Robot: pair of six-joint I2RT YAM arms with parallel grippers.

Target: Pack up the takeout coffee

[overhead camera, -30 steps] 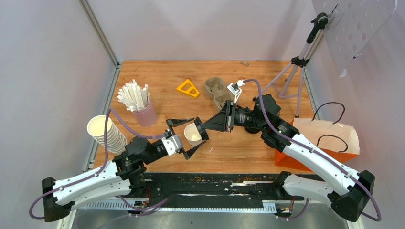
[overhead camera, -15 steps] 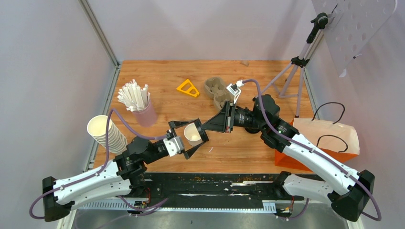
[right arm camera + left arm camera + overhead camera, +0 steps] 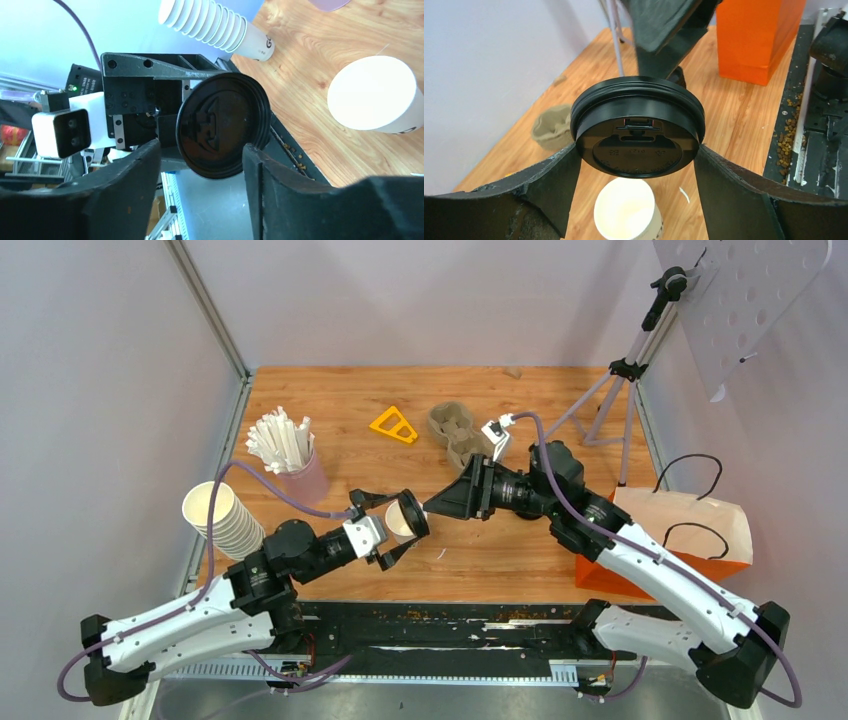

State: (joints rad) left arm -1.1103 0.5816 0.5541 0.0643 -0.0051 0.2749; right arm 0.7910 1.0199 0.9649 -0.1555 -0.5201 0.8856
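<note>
The takeout coffee shows as two separate parts. A round black lid (image 3: 637, 127) hangs above the table, and my left gripper (image 3: 636, 150) is shut on its rim from both sides. Under it, on the wooden table, is a white paper cup (image 3: 626, 210) with no lid. From overhead, the lid (image 3: 415, 515) and cup (image 3: 397, 525) are at mid-table, with the left gripper (image 3: 410, 518) around the lid. My right gripper (image 3: 429, 508) faces it from the right and is open. In the right wrist view its fingers (image 3: 201, 145) flank the lid (image 3: 222, 125) without gripping it, and the cup (image 3: 372, 95) is at the right.
A grey-brown pulp carrier (image 3: 452, 430) and a yellow triangle (image 3: 393, 425) lie at the back. A holder of white straws (image 3: 285, 455) and a stack of lidless cups (image 3: 225, 520) are at the left. An orange-and-white paper bag (image 3: 680, 530) is at the right, behind it a tripod (image 3: 620, 390).
My right gripper, which was shut on the lid, has opened and let it go. My left gripper has closed onto the lid.
</note>
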